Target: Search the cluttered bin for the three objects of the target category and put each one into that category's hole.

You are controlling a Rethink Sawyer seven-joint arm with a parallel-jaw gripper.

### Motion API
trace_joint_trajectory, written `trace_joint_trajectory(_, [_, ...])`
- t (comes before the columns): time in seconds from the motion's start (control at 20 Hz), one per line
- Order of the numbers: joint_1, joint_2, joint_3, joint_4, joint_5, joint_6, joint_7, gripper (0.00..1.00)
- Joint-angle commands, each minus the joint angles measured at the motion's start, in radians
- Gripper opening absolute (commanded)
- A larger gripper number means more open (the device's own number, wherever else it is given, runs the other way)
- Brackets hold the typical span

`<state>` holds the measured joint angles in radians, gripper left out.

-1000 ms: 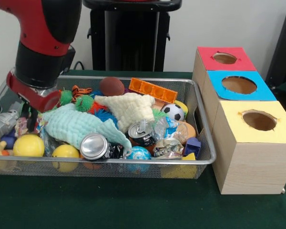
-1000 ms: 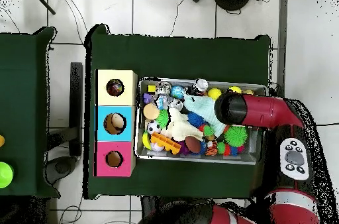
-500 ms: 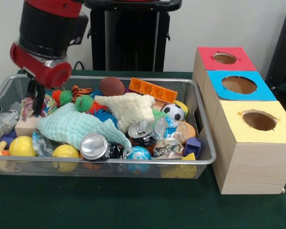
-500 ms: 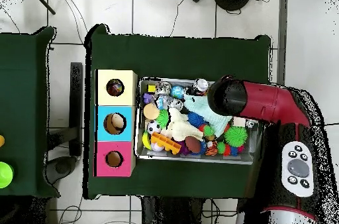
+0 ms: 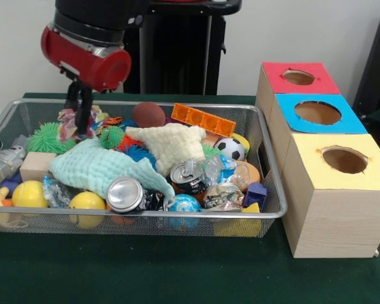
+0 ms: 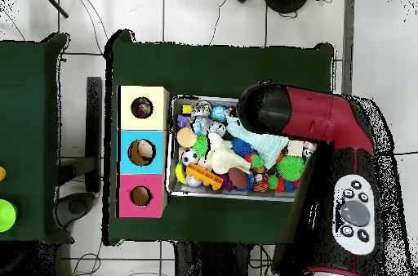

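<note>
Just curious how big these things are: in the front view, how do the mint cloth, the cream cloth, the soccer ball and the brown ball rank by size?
1. Mint cloth
2. Cream cloth
3. Brown ball and soccer ball: look about alike, and the brown one lies farther back, so unranked.

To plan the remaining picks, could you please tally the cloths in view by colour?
mint-green cloth: 1
cream cloth: 1
polka-dot cloth, held by the gripper: 1
Total: 3
</note>
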<state>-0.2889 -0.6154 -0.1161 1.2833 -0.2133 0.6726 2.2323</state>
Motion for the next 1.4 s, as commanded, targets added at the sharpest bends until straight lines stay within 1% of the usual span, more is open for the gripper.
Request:
trace_joint_trajectory(0.05, [0.033, 0.044, 0.050, -0.025, 0.056, 0.108, 0.102, 0.00])
trace_joint_trajectory(0.2, [0.038, 0.077, 0.060, -0.034, 0.073, 0.085, 0.102, 0.00])
trace_joint_trajectory(0.4, [0.052, 0.093, 0.053, -0.022, 0.094, 0.047, 0.118, 0.00])
trace_joint_trajectory(1.0, [0.133, 0.121, -0.009, -0.031, 0.152, 0.041, 0.208, 0.00])
trace_joint_trajectory(1.2, [0.161, 0.113, -0.024, -0.031, 0.184, 0.067, 0.219, 0.00])
trace_joint_trajectory(1.4, [0.201, 0.115, -0.049, -0.046, 0.216, 0.092, 0.252, 0.00])
